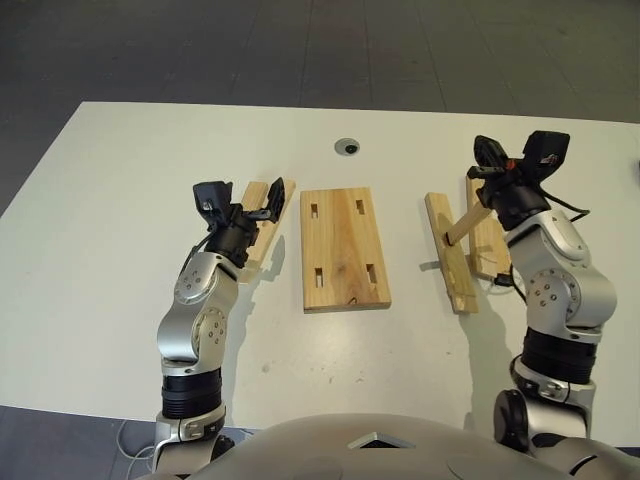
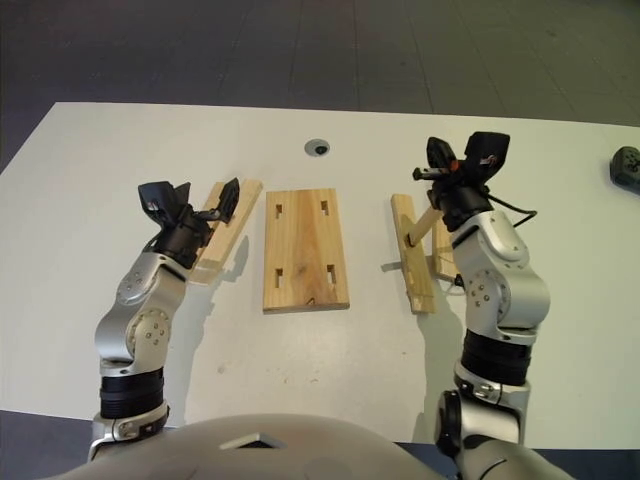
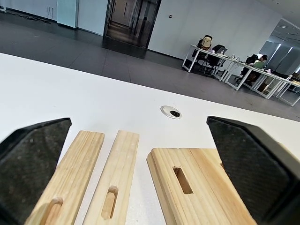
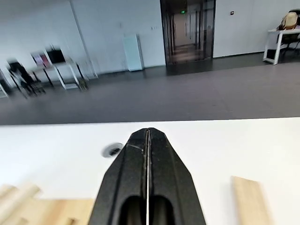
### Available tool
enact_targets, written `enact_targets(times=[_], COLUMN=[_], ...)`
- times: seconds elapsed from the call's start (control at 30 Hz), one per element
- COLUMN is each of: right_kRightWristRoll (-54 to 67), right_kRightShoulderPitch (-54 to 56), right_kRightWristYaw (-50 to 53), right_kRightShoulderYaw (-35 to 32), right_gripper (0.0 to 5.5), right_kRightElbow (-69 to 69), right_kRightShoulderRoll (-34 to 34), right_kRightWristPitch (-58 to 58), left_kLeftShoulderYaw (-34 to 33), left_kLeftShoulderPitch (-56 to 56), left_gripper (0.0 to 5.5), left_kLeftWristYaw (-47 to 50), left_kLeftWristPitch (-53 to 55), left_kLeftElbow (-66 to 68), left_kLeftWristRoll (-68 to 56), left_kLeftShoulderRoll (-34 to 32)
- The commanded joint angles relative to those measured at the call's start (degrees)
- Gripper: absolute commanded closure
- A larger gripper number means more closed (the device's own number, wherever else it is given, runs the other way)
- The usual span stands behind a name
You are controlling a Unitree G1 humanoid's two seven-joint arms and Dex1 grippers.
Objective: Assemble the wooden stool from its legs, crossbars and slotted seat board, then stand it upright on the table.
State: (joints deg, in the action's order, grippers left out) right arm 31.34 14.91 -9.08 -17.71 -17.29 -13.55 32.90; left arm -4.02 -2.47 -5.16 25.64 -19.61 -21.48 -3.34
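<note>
Starts at the left of the white table (image 1: 120,200) with the left gripper (image 1: 243,195) — spread wide, pinching nothing, hanging just above two legs (image 3: 70,173). Lie flat and side by side, slotted faces up, long axes running away from the robot and leaning slightly right at the far end.

Finds next, just apart from those, the slotted seat board (image 1: 344,248): flat at the table's middle, four slots up, long axis pointing straight away from the robot. Notes beyond its far end, well apart, a small round grommet (image 1: 347,147) in the tabletop.

Comes further right upon a third leg (image 1: 455,275), flat too, long axis again near-to-far, far end tipped a little left. Bears a crossbar (image 1: 466,225) rising from its upper face, slanting up and rightward toward the right arm; cannot tell whether touching it. Spots just beside, partly behind that arm, another leg (image 1: 483,250).

Reaches then the right gripper (image 4: 147,136) — pressed together tip to tip, nothing between, raised over the far ends of the right-hand pieces and pointing away from the robot. Ends near the table's right edge with a small dark device (image 2: 625,165).
</note>
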Motion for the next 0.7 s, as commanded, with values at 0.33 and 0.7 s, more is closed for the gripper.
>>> enact_targets(times=[0.33, 0.7], right_kRightWristRoll=[-2.30, -10.39], right_kRightShoulderPitch=[2.26, -6.83], right_kRightWristYaw=[-0.51, -4.34], right_kRightShoulderYaw=[0.55, 7.85], right_gripper=[5.50, 5.50], right_kRightElbow=[0.26, 5.42], right_kRightShoulderRoll=[-2.25, -7.42], right_kRightWristPitch=[-3.95, -0.58], left_kLeftShoulderYaw=[0.04, 0.04], left_kLeftShoulderPitch=[0.04, 0.49], left_gripper=[0.12, 0.12], left_kLeftWristYaw=[0.46, 0.91], left_kLeftWristPitch=[0.44, 0.55], left_kLeftElbow=[-0.21, -0.43], left_kLeftWristRoll=[0.86, 0.90], left_kLeftShoulderRoll=[-0.20, -0.19])
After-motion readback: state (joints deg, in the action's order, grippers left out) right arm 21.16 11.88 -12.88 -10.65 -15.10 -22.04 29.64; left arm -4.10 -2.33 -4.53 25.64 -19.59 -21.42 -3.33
